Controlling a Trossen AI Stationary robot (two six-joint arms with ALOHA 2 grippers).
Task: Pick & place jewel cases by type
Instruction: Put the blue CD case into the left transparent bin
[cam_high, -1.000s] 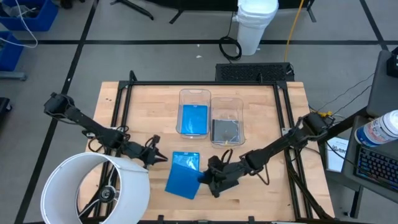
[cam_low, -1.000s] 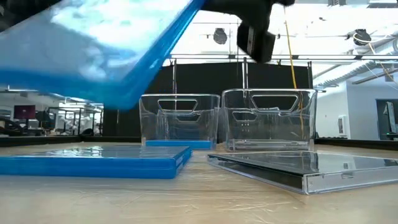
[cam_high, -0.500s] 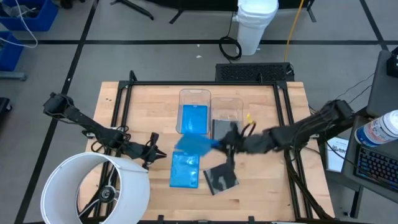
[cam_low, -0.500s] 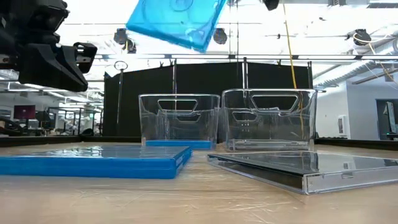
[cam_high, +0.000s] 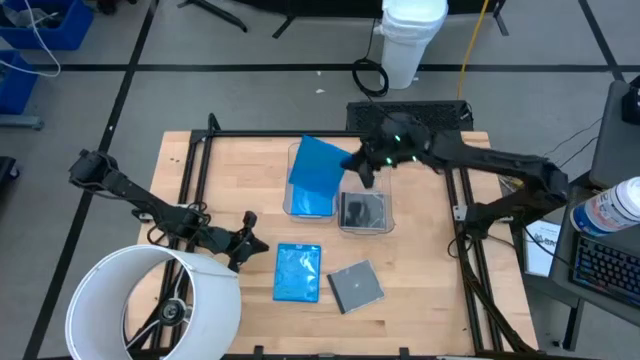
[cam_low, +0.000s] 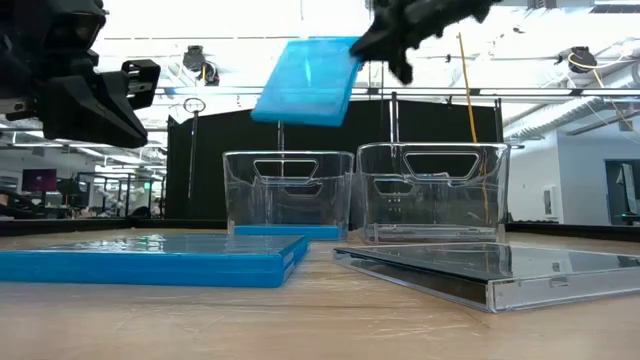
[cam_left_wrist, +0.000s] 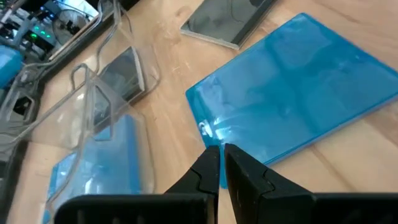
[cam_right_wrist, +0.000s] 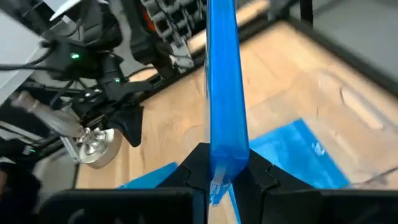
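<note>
My right gripper (cam_high: 352, 160) is shut on a bright blue jewel case (cam_high: 320, 162), which hangs in the air over the left clear bin (cam_high: 296, 205). That bin has another blue case (cam_right_wrist: 292, 155) lying in it. The right bin (cam_high: 384, 168) holds a dark grey case (cam_high: 362, 210). A third blue case (cam_high: 298, 272) and a grey case (cam_high: 356, 286) lie flat on the table near the front. My left gripper (cam_high: 250, 245) is shut, just left of the blue case on the table and apart from it. My right gripper pinches the blue case's two flat faces between its fingers, at the edge (cam_right_wrist: 221, 163) nearest the table's right. The fingers (cam_right_wrist: 198, 167) come from the table's right, slanting a little downward. The case is lifted clear and tilted (cam_low: 308, 80) above the left bin.
The two clear bins (cam_low: 290, 195) (cam_low: 432, 190) stand side by side at the table's far centre. A large white round shade (cam_high: 160, 305) covers the front left corner. A black frame (cam_high: 330, 133) runs along the table's sides and back.
My right gripper has swung up and toward the table's far edge with the blue case, from the front centre to over the left bin. The case has come off the table and now hangs tilted. The blue and grey cases on the table lie uncovered.
</note>
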